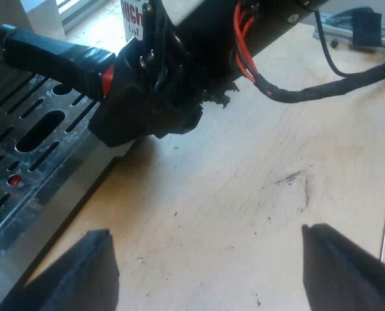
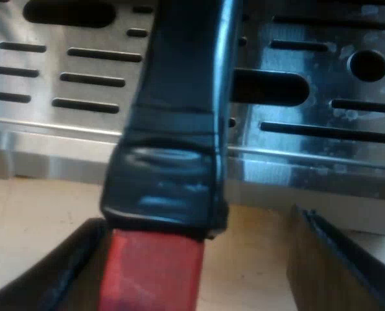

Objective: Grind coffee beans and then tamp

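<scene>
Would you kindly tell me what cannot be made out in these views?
Holder: metal end, both views, cut off by the edge.
Everything above the drip tray: both views, cut off likewise.
White label: left wrist view, text mostly behind the right arm.

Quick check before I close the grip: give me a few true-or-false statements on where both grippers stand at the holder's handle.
1. The left gripper has its jaws open over the wooden table. True.
2. The left gripper holds a tamper. False: it holds nothing.
3. The right gripper has its jaws on either side of the handle's red end. True.
4. The right gripper's jaws are clamped shut on the handle. False: a gap shows beside the handle, so they are open.
5. The handle reaches out over the machine's slotted drip tray. True.
</scene>
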Controlling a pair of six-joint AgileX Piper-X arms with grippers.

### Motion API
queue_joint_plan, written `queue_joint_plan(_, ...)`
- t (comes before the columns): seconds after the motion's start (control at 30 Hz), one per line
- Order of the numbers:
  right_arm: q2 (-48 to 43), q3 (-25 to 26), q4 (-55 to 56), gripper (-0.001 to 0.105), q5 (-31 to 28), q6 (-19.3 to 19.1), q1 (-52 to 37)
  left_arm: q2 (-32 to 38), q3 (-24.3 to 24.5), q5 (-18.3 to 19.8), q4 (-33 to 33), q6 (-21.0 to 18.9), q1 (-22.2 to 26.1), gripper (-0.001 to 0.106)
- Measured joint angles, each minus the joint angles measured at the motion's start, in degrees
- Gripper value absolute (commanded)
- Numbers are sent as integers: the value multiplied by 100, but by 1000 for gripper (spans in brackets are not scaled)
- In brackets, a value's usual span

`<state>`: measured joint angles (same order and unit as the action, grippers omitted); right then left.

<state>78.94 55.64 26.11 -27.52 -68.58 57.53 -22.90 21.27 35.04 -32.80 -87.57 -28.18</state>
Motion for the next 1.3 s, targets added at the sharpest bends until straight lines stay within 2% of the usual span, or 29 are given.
queue_joint_plan(0.23,8,73,72,55,11,-1,4,0,0,0,0,0,0,63)
queue_joint_plan(0.3,8,73,123,48,11,-1,4,0,0,0,0,0,0,63)
queue_joint_plan(0.47,8,73,191,15,89,-1,4,0,0,0,0,0,0,63)
queue_joint_plan(0.57,8,73,249,0,13,41,4,0,0,0,0,0,0,63)
queue_joint_plan(0.8,8,73,326,0,-47,-212,23,0,0,0,0,0,0,63)
queue_joint_plan(0.9,8,73,342,0,-247,-216,185,0,0,0,0,0,0,63)
queue_joint_plan(1.2,8,73,350,0,-407,-42,330,0,0,0,0,0,0,63)
queue_joint_plan(1.3,8,61,340,0,-557,255,482,0,0,0,0,0,0,63)
